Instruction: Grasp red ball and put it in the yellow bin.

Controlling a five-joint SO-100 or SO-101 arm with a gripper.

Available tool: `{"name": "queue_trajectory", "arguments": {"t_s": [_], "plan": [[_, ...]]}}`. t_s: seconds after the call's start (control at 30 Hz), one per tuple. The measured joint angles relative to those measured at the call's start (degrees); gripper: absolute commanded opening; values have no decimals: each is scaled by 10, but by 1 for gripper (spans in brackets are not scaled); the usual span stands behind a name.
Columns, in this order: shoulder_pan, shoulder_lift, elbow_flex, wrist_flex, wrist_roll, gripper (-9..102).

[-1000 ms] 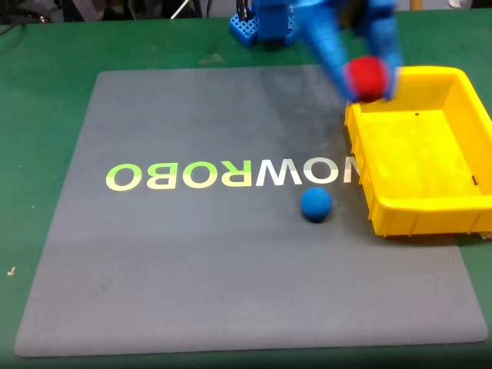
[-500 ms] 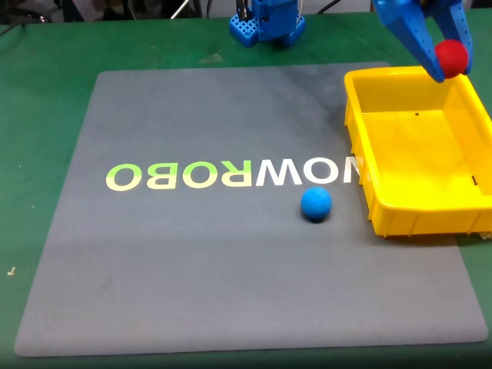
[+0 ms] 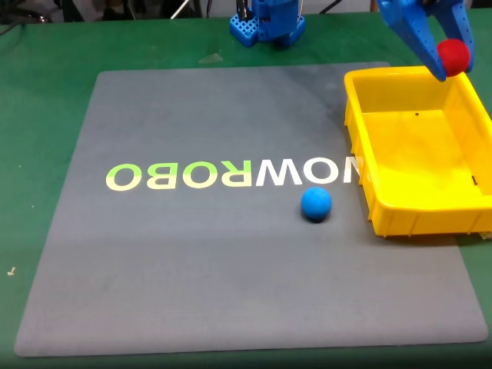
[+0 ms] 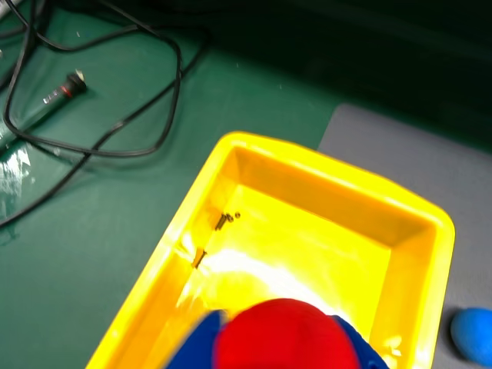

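While the red ball (image 3: 453, 55) sits pinched between my blue fingers, my claw (image 3: 447, 58) hangs closed on it above the far rim of the yellow bin (image 3: 361, 146). Well apart on the grey mat (image 3: 192, 254), the blue ball (image 3: 316, 204) lies near the bin's left wall.

1. The table (image 3: 46, 69) is covered with a green cloth-like surface.
2. A large grey mat (image 3: 231, 261) lies on the table and takes most of the fixed view; it carries the mirrored letters "WOWROBO" in yellow-green and white.
3. The yellow bin (image 3: 419, 219) stands at the right side, partly on the mat and partly beyond its right edge.
4. The blue ball (image 3: 316, 204) rests on the mat, just left of the bin's near corner.
5. The blue arm base (image 3: 265, 23) stands on the green surface at the far edge.
6. Black cables (image 4: 115, 115) lie on the green surface beyond the bin in the wrist view.
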Motion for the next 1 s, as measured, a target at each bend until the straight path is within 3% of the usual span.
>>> {"name": "queue_trajectory", "arguments": {"t_s": [0.6, 0.87, 1.0], "plan": [[24, 54, 12, 19, -3, 34], [98, 260, 204, 22, -24, 25], [162, 426, 387, 13, -54, 6]]}}
